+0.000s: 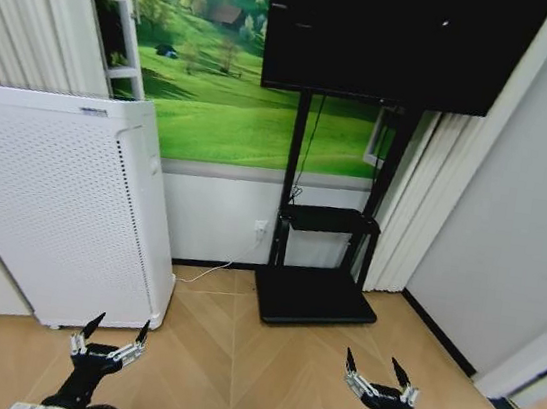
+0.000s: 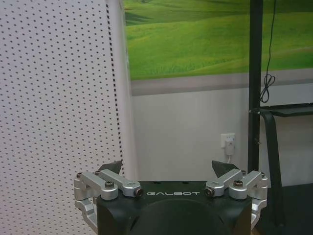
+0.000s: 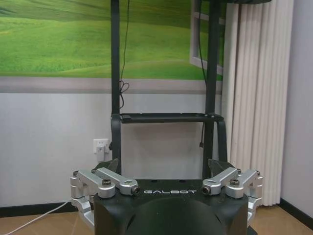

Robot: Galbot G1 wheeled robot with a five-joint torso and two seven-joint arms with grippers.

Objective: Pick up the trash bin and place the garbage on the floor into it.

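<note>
- The left gripper (image 1: 118, 329) hangs low at the near left over the wooden floor (image 1: 262, 364), its two dark pointed fingers spread apart with nothing between them.
- The right gripper (image 1: 377, 365) hangs at the near right at about the same height, its fingers likewise apart and holding nothing.
- A white perforated cabinet (image 1: 51, 206) stands on the floor at the left, just beyond the left gripper; in the left wrist view its dotted panel (image 2: 58, 107) rises close beside that gripper (image 2: 168, 169).
- A black TV stand (image 1: 314, 296) with a flat base and a small shelf stands against the far wall at the centre, carrying a large dark screen (image 1: 397, 34).
- In the right wrist view the right gripper (image 3: 164, 166) faces the stand's shelf (image 3: 166, 117), a white wall socket (image 3: 101, 146) and pale curtains (image 3: 254, 98).
- A green meadow mural (image 1: 228, 88) covers the far wall.
- I cannot tell where the trash bin or the garbage lies.
</note>
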